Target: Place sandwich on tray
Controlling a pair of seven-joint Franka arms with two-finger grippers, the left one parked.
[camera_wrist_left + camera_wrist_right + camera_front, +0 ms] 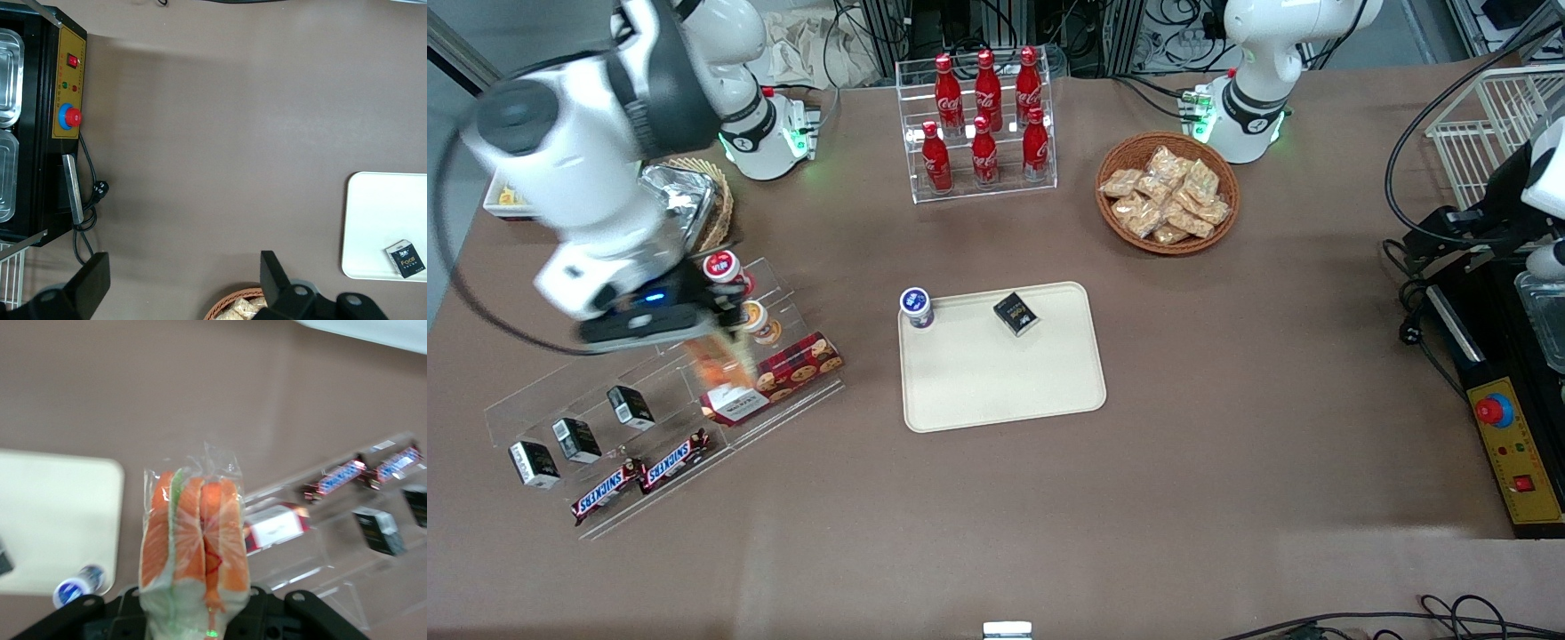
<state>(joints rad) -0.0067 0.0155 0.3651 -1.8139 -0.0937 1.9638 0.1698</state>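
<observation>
My right gripper (pixel 720 342) is shut on the sandwich (pixel 195 540), a plastic-wrapped wedge with orange and green filling. It holds it in the air above the clear acrylic shelf (pixel 649 404), at the working arm's end of the table. In the front view the sandwich (pixel 716 360) shows blurred, hanging under the gripper over the red patterned cookie box (pixel 783 373). The cream-beige tray (pixel 1005 382) lies flat in the middle of the table, and its bare corner shows in the right wrist view (pixel 60 520). A small black box (pixel 1016 313) and a blue-lidded cup (pixel 916 307) rest at its edge farther from the camera.
The acrylic shelf holds black boxes (pixel 574 437), Snickers bars (pixel 640 476) and cups (pixel 723 267). A rack of red cola bottles (pixel 983 124) and a wicker basket of snack packets (pixel 1167 191) stand farther back. A black control box (pixel 1507 444) sits at the parked arm's end.
</observation>
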